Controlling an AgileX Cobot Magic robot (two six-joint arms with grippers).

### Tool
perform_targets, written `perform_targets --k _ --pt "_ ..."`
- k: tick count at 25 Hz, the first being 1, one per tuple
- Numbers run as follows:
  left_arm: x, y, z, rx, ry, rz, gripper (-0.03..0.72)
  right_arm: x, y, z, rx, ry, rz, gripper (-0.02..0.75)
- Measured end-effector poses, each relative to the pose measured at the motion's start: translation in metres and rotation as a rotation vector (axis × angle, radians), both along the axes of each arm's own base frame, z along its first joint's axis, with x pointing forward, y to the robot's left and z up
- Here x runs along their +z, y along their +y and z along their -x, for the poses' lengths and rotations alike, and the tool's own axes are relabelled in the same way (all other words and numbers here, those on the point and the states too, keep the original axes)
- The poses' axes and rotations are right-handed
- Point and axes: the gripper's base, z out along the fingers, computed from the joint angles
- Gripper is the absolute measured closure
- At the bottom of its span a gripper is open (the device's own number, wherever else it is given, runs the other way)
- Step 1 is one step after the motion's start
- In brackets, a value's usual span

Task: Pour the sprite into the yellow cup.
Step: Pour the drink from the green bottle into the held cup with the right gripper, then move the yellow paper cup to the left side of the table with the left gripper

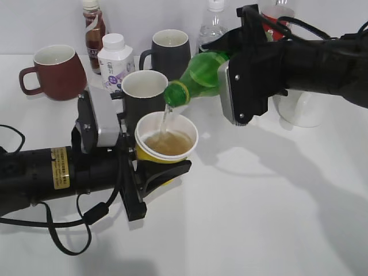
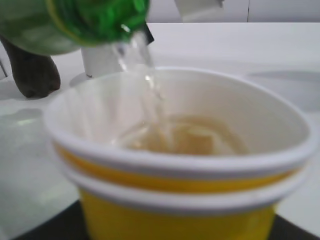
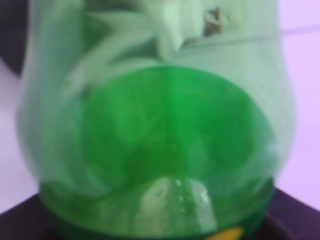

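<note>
The sprite [image 1: 201,77] is a green translucent bottle, uncapped and tilted mouth-down to the left. My right gripper [image 1: 236,86] is shut on its body. A clear stream runs from its mouth into the yellow cup [image 1: 150,154], which is white inside and partly filled with liquid. My left gripper [image 1: 154,167] is shut on the cup from the side and holds it upright. In the left wrist view the cup [image 2: 175,210] fills the frame with the bottle mouth [image 2: 100,20] above its rim. In the right wrist view the bottle [image 3: 160,140] fills the frame.
Behind the cup stand a dark mug [image 1: 144,95], another dark mug [image 1: 169,52], a brown mug [image 1: 54,72], a small white bottle [image 1: 115,60], a brown drink bottle [image 1: 94,31], a clear bottle [image 1: 214,26] and a white mug [image 1: 299,109] at right.
</note>
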Motion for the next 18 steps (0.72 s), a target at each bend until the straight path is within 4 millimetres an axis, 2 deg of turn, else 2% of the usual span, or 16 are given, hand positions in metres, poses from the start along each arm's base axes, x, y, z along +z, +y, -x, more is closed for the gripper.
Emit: perform_targets --k 13,18 --pt "0.008 0.002 -0.007 0.088 0.004 0.088 0.340 0.001 0.000 0.000 -0.158 0.352 -0.341 0.291" --pt "0.022 0.006 -0.009 0.156 0.005 0.135 0.340 0.004 0.002 -0.001 -0.203 0.471 -0.502 0.291"
